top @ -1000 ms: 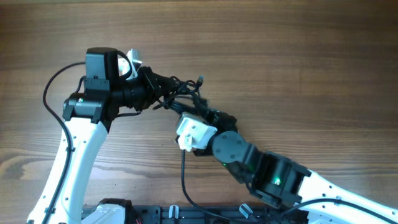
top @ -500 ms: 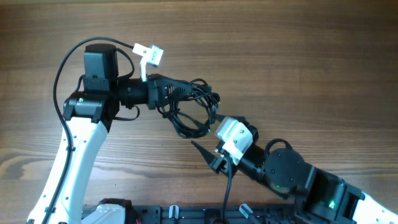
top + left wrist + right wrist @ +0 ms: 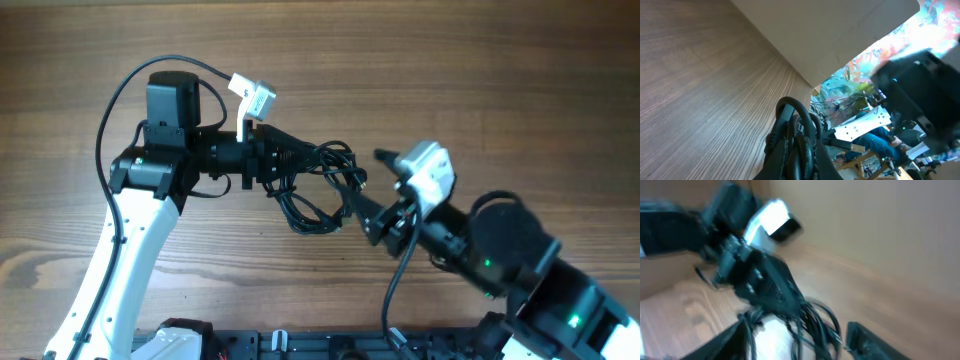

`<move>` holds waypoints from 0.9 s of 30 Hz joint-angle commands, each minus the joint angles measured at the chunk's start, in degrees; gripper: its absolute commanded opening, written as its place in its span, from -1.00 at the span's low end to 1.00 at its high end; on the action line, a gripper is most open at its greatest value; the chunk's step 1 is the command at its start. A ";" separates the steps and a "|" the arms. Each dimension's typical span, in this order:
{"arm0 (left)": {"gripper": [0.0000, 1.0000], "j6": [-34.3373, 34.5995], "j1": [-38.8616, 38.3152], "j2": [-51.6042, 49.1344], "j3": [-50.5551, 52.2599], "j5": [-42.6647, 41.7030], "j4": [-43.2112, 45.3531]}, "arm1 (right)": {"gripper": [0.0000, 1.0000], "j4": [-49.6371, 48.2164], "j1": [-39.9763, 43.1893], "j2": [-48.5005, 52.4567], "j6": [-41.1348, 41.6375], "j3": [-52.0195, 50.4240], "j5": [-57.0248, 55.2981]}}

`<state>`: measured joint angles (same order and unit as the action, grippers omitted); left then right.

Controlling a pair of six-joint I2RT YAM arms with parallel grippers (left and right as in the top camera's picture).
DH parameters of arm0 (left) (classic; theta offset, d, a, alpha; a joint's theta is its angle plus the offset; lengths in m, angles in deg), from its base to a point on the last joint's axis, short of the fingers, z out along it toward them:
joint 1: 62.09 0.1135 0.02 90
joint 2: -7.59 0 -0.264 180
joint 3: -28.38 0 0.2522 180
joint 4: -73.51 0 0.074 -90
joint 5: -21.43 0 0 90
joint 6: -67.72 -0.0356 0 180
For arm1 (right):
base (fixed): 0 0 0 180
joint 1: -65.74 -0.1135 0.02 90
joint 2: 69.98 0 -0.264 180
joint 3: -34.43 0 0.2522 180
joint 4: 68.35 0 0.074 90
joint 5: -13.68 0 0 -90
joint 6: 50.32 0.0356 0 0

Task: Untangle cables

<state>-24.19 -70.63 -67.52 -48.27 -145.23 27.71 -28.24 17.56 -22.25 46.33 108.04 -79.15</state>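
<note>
Now: left claw (image 3: 288,160) clenched on cables (image 3: 322,188); right claw (image 3: 362,176) released, just beside the loops. Best pinch one outer loop only, pull gently away.

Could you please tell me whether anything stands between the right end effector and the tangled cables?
Nothing visible does. The open right end effector sits right beside the cables, which the left end effector holds from the opposite side.

The right gripper (image 3: 363,176) has let go of the cables (image 3: 318,190), spread wider and swung away to the right.
</note>
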 commanded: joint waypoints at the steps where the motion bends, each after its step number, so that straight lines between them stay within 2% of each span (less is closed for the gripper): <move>1: -0.92 -0.70 -0.26 -0.02 0.11 -6.19 0.22 | 0.46 4.81 7.15 2.47 1.51 0.63 10.36; 4: -0.92 -0.63 -0.24 0.00 0.11 -10.56 0.92 | 0.52 6.32 12.04 8.57 2.49 0.63 22.16; 6: -0.92 -0.63 -0.24 0.00 0.11 -11.15 1.07 | 0.56 5.81 12.22 14.14 2.40 0.63 29.59; 7: -0.92 -0.66 -0.20 0.00 0.11 -10.71 1.14 | 0.40 5.05 12.22 17.38 2.47 0.63 34.88; 8: -0.92 -0.66 -0.20 0.00 0.11 -10.40 1.27 | 0.15 4.76 12.22 19.19 2.49 0.63 36.54; 10: -0.92 -0.63 -0.20 0.00 0.11 -7.43 1.25 | -0.64 4.04 12.24 21.86 2.54 0.63 36.46; 12: -0.92 -0.63 -0.20 0.00 0.11 -5.79 1.25 | -0.85 3.08 12.44 22.08 2.54 0.63 36.33; 14: -0.91 -0.02 -0.20 0.00 0.11 -2.91 1.25 | -0.91 1.18 12.83 20.46 2.60 0.63 35.85; 15: -0.83 3.65 -0.20 0.00 0.11 0.22 1.49 | -0.91 0.37 14.03 19.10 6.49 0.66 35.52; 16: -0.49 8.39 0.11 0.04 0.04 1.49 2.49 | -0.92 0.50 15.34 18.34 7.63 0.66 35.82; 18: -0.21 18.64 2.45 0.44 -0.07 1.57 8.09 | -0.92 0.94 17.55 17.88 4.79 0.63 38.03; 20: 0.17 30.12 5.75 0.98 -0.07 1.55 15.10 | -0.91 1.03 17.84 17.97 0.90 0.63 40.00; 22: 0.31 33.55 8.07 1.38 -0.07 1.57 16.17 | -0.91 0.92 17.84 17.97 0.81 0.63 39.93; 23: 0.59 34.75 9.57 1.40 -0.07 1.60 15.63 | -0.91 1.03 17.84 17.97 0.83 0.63 39.28; 24: 0.52 36.81 10.88 1.40 -0.07 1.70 14.14 | -0.91 1.51 17.84 18.03 0.81 0.61 36.92; 25: 0.24 38.42 11.93 1.40 -0.07 2.10 11.02 | -0.91 1.79 17.84 18.10 0.79 0.59 35.28; 26: -0.24 38.88 12.20 1.40 -0.07 4.31 6.23 | -0.92 1.77 17.84 18.47 0.74 0.57 35.04; 27: -0.50 38.95 12.20 1.40 -0.07 7.65 0.92 | -0.92 1.84 17.84 18.71 0.74 0.57 35.01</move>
<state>11.04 -59.06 -67.08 -48.31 -142.96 36.30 -25.90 35.42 -3.19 48.28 108.06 -43.11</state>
